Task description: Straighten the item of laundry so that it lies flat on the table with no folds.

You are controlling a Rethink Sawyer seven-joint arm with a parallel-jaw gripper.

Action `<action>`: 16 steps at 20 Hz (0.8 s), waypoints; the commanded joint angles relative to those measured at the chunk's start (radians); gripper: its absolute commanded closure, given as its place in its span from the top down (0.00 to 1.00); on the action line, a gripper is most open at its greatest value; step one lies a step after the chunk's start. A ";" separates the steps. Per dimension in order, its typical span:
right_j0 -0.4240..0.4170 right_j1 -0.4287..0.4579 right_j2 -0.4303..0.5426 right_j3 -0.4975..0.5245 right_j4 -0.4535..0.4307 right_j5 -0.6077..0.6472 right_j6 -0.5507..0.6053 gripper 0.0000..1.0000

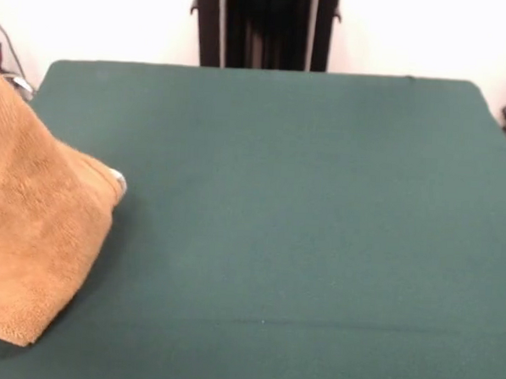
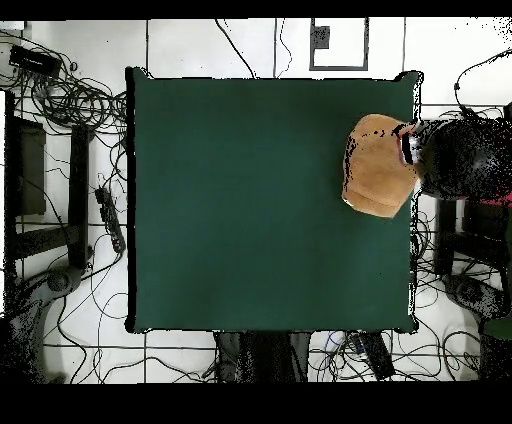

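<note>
front view: the golden-orange terry-cloth towel [image 1: 34,246] hangs bunched and lifted at the left edge of the dark green cloth-covered tabletop [image 1: 302,218], its lower corner near the front edge. a small pale tip shows at its right fold (tag or claw, i cannot tell). the claw itself is not visible here.

overhead view: the towel [image 2: 378,165] hangs bunched above the tabletop's [image 2: 250,200] right edge, upper half. something dark holds its right side [image 2: 410,148]: the claw. spreading should run leftward onto the tabletop.
</note>
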 commanded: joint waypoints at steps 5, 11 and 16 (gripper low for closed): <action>0.035 -0.069 0.146 0.201 0.016 0.034 -0.332 0.00; 0.070 -0.043 0.136 0.216 0.015 -0.008 -0.223 0.00; 0.135 -0.003 0.099 0.232 -0.019 -0.059 -0.105 0.00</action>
